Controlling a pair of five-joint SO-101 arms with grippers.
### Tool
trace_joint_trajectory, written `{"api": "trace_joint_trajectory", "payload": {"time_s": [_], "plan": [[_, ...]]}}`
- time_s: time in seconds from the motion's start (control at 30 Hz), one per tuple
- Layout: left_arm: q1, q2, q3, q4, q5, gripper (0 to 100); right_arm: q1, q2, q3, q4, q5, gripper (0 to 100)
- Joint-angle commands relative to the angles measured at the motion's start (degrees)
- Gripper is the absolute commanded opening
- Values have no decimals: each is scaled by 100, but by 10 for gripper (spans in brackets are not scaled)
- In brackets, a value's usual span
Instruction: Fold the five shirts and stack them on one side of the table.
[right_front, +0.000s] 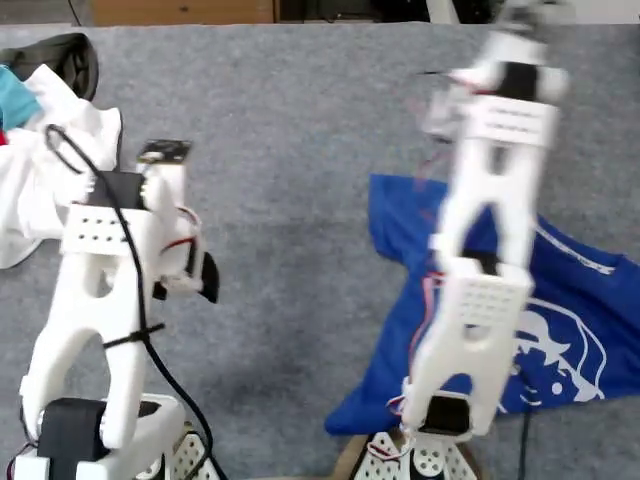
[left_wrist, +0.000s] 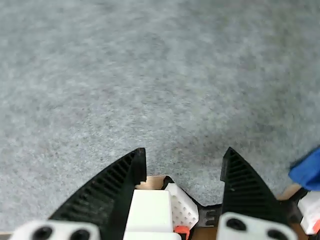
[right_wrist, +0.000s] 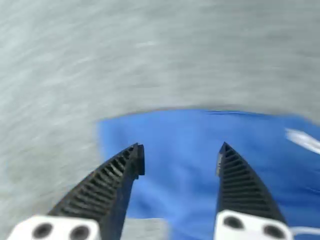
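The blue shirt (right_front: 565, 330) lies crumpled on the right of the grey table (right_front: 290, 180); a heap of other shirts (right_front: 40, 170) sits at the far left corner; the right gripper (right_wrist: 180, 152) hangs spread and empty over the blue shirt's edge, the left gripper (left_wrist: 185, 155) likewise spread over bare table. The step looks like flattening; best pinch a corner, one layer only, and draw it taut.

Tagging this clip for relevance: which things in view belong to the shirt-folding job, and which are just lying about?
Job: blue shirt, lying rumpled; shirt heap (white, teal, black) at the far corner; left end effector, open; right end effector, open above the blue shirt.
Lying about: grey table cover; wooden furniture at the back.
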Motion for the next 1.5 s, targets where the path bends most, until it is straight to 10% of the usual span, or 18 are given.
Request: {"api": "trace_joint_trajectory", "payload": {"time_s": [0.0, 1.47], "plan": [[-571, -40, -185, 53, 35, 254, -822, -171, 171, -580, -325, 239], [-1389, -40, -176, 53, -158, 254, -1015, 2932, -892, -563, -967, 235]]}}
